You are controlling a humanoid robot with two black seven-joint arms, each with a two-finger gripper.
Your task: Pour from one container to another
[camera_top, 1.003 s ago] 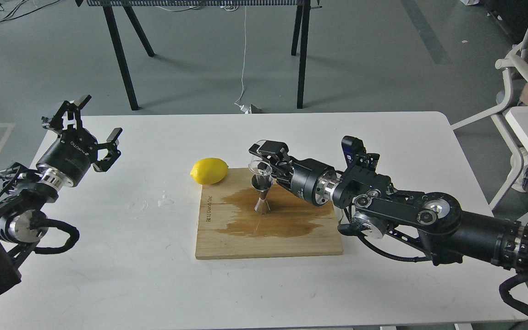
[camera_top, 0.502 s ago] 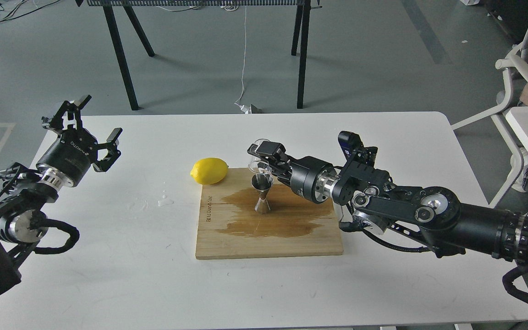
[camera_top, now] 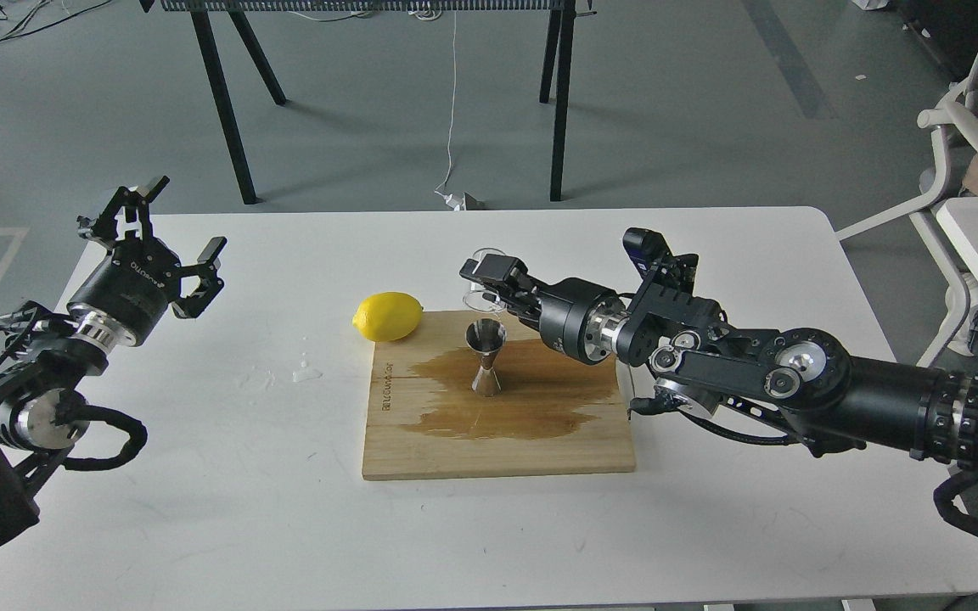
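Fingers (camera_top: 491, 270) of right gripper (camera_top: 489, 284) pinching clear cup (camera_top: 482, 293) by its wall, held just above and behind steel jigger (camera_top: 486, 361). Jigger upright on wet wooden board (camera_top: 421, 441), near lemon (camera_top: 387, 316). Left gripper (camera_top: 168, 246) spread wide, empty, well apart. Cup likely light, thin, slick when wet, so best gripped gently mid-wall. Jigger narrow-footed, probably easy to topple.

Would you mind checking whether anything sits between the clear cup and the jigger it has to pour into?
Nothing visible does. The right end effector holds the cup just above the jigger, with only open air between them; the lemon lies off to the left.
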